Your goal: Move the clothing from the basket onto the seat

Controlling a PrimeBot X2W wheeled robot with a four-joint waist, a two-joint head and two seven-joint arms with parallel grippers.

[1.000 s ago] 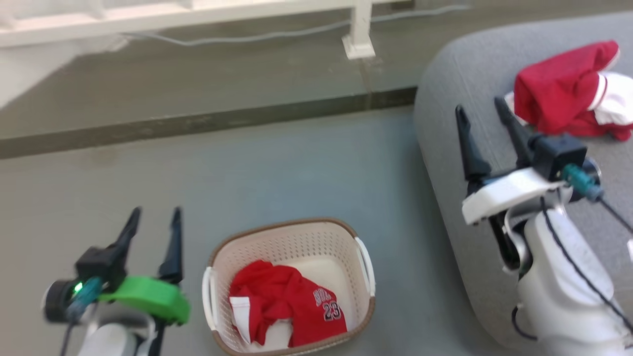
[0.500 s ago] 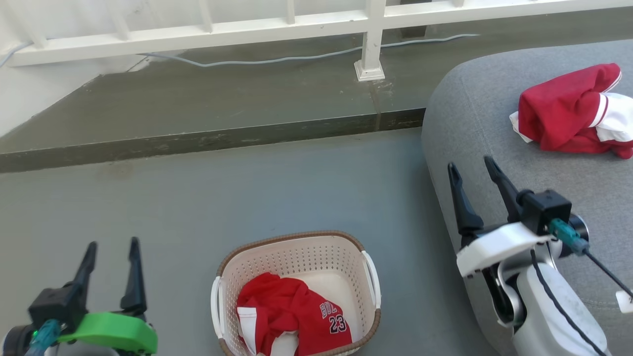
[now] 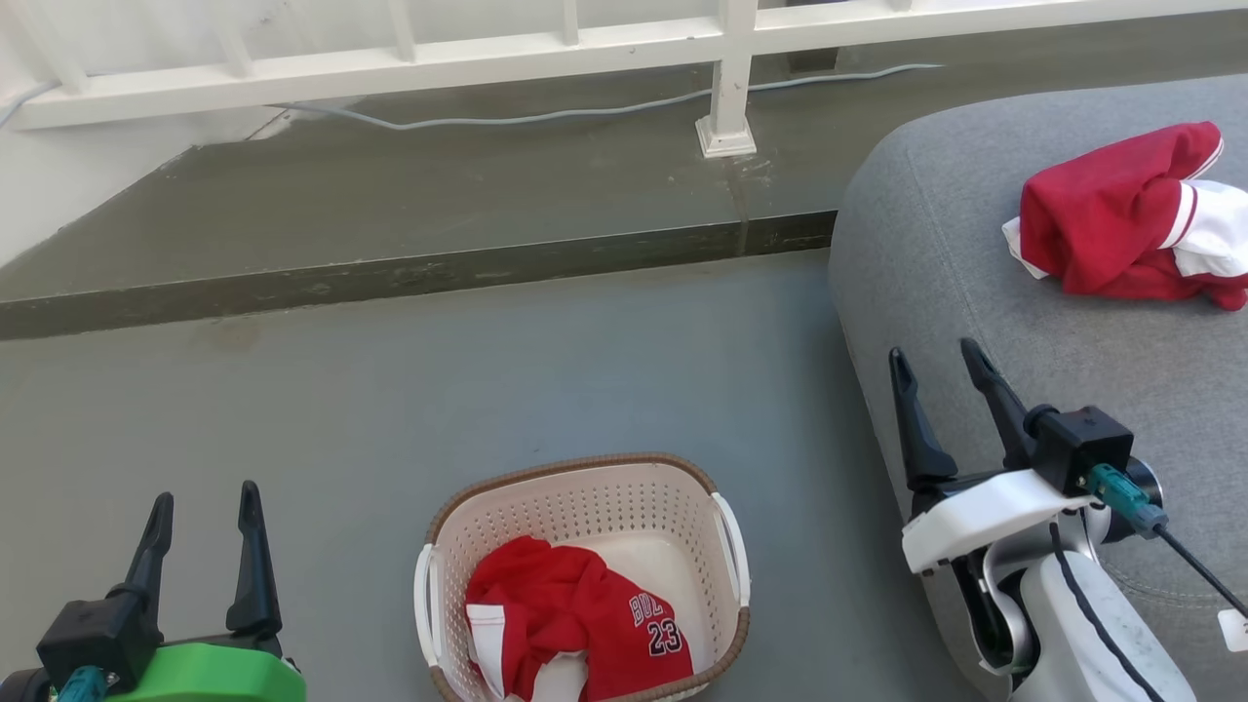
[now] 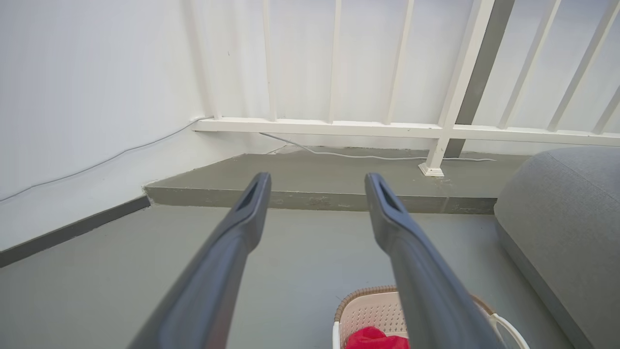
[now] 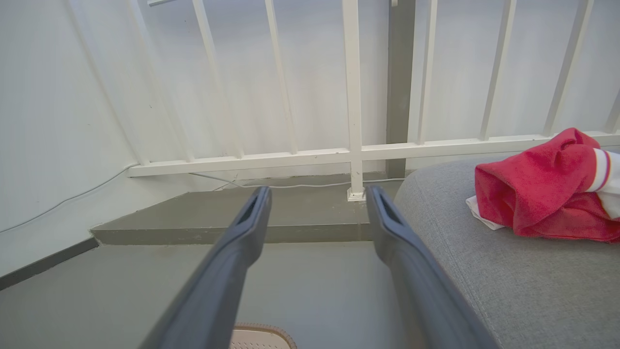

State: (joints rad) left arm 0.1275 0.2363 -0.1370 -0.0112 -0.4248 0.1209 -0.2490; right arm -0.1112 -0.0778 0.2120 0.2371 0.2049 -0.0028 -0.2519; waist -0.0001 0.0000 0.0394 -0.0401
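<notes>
A red garment [image 3: 585, 624] printed "BULLS 23" lies crumpled in the cream perforated basket [image 3: 585, 492] on the floor at the bottom centre; the left wrist view catches the basket [image 4: 368, 310] with a bit of the red cloth [image 4: 375, 338]. A second red and white garment [image 3: 1131, 219] rests on the big grey seat [image 3: 955, 234] at the right, also on the seat [image 5: 484, 261] as a red bundle [image 5: 542, 189]. My left gripper [image 3: 203, 499] stands open to the left of the basket, empty. My right gripper [image 3: 934, 353] is open and empty over the seat's near left edge.
A white railing [image 3: 624, 44] with a post [image 3: 726, 97] runs along the back above a raised concrete step [image 3: 419, 263]. A pale cable [image 3: 507, 119] lies on that step. Grey floor [image 3: 546, 370] spreads between the step and the basket. A white wall [image 4: 87, 97] closes the left side.
The head camera tilted up, bringing more of the railing into view. My right gripper drew back from the garment on the seat toward the seat's near edge, and my left gripper dropped lower in view.
</notes>
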